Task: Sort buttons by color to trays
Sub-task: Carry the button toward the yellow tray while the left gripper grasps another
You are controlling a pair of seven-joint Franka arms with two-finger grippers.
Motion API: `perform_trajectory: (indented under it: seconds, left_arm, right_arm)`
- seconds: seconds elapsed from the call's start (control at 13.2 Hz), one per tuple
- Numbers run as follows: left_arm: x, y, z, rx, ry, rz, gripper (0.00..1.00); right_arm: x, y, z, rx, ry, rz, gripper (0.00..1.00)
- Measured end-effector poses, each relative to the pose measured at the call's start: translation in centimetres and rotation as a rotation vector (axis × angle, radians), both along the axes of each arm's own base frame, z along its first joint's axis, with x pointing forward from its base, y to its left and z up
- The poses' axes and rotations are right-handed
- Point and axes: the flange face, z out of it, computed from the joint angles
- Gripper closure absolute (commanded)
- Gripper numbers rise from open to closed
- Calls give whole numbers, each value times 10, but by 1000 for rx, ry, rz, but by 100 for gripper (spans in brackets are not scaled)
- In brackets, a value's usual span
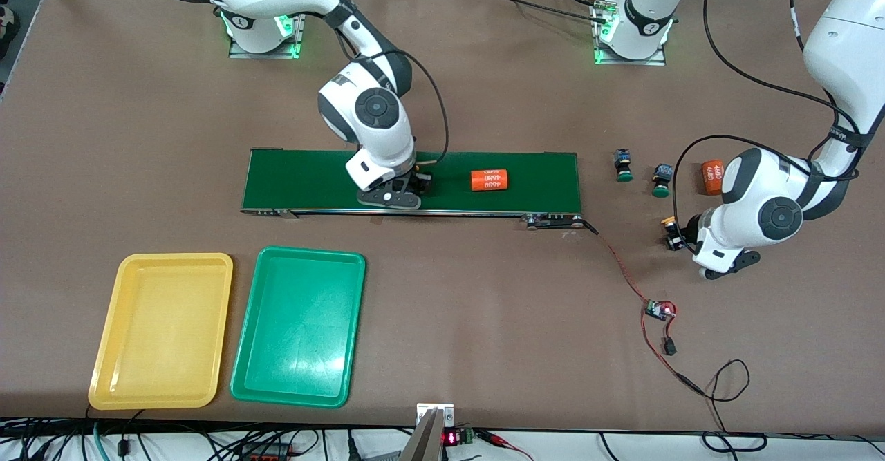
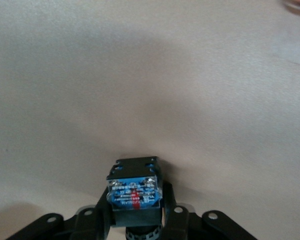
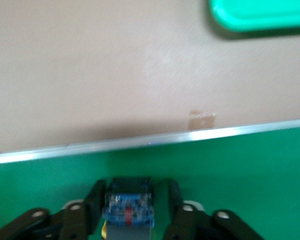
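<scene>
Two green-capped buttons (image 1: 623,167) (image 1: 662,181) lie on the brown table beside the belt's end, toward the left arm's end. My left gripper (image 1: 674,234) (image 2: 136,200) is down at the table, nearer the front camera than those two. It is closing on a yellow-capped button (image 1: 668,231) (image 2: 134,192), the fingers on either side of its black-and-blue body. My right gripper (image 1: 418,184) (image 3: 135,200) is low over the green belt, open around another button (image 3: 128,202) that shows a bit of yellow cap. A narrow gap remains at one finger (image 3: 174,202). The yellow tray (image 1: 162,330) and the green tray (image 1: 299,326) (image 3: 260,15) lie side by side near the front edge.
The dark-green conveyor belt (image 1: 311,177) carries an orange cylinder with white digits (image 1: 489,180). A second one (image 1: 712,177) lies on the table by the left arm. A small circuit board (image 1: 660,309) with red and black wires trails from the belt's end toward the front edge.
</scene>
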Motion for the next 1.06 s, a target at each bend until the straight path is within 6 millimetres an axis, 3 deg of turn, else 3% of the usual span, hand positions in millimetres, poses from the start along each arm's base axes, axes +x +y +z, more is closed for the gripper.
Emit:
perform_trajectory:
  seconds: [0.15, 0.3, 0.46, 0.61, 0.84, 1.06]
  left_arm:
    - [6, -21, 19, -6, -8, -32, 87]
    - [10, -58, 54, -3, -1, -88, 87]
    - [8, -102, 92, 6, 22, -131, 86]
    - [-2, -146, 115, 7, 28, -145, 86]
    - [-23, -205, 120, -10, 36, -231, 85]
    - [-64, -293, 113, -7, 56, -341, 84]
  right_arm:
    - [15, -5, 17, -28, 6, -11, 100]
    - [32, -14, 40, -73, 26, 12, 100]
    - [59, -37, 70, -86, 53, 29, 100]
    - [85, -70, 104, -90, 61, 68, 100]
    - [120, -142, 137, -113, 37, 123, 99]
    - [158, -261, 150, -121, 49, 226, 99]
